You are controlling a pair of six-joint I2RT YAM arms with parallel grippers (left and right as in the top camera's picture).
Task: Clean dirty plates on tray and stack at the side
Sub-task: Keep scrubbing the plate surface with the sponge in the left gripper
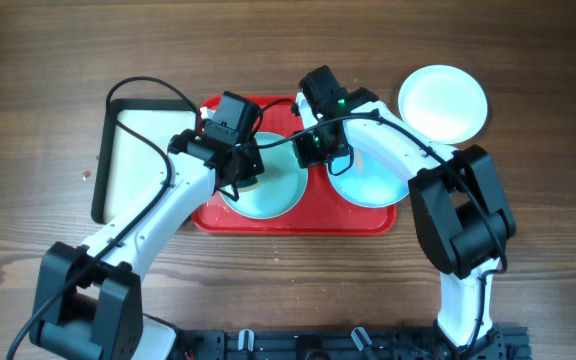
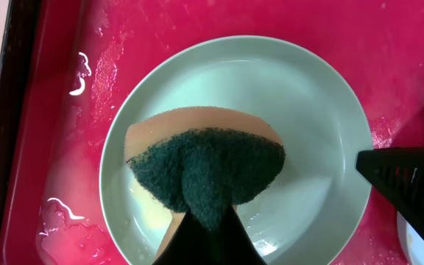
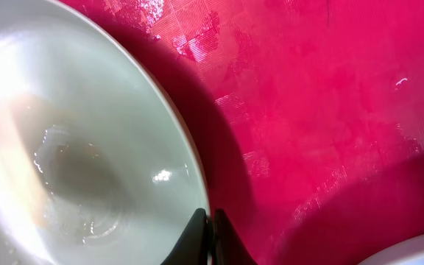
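Your overhead camera looks straight down on the table [image 1: 68, 60] from well above, with the arm bases at the lower edge and the red tray [image 1: 368, 222] mid-frame. The left wrist camera faces down, close over a pale blue plate [image 2: 308, 110] that fills most of its frame. The right wrist camera sits closer still, at a plate rim [image 3: 190, 177]. All three views share the tray's floor.

We find nothing legible in any of the three views: no text, label, brand, number or sign.
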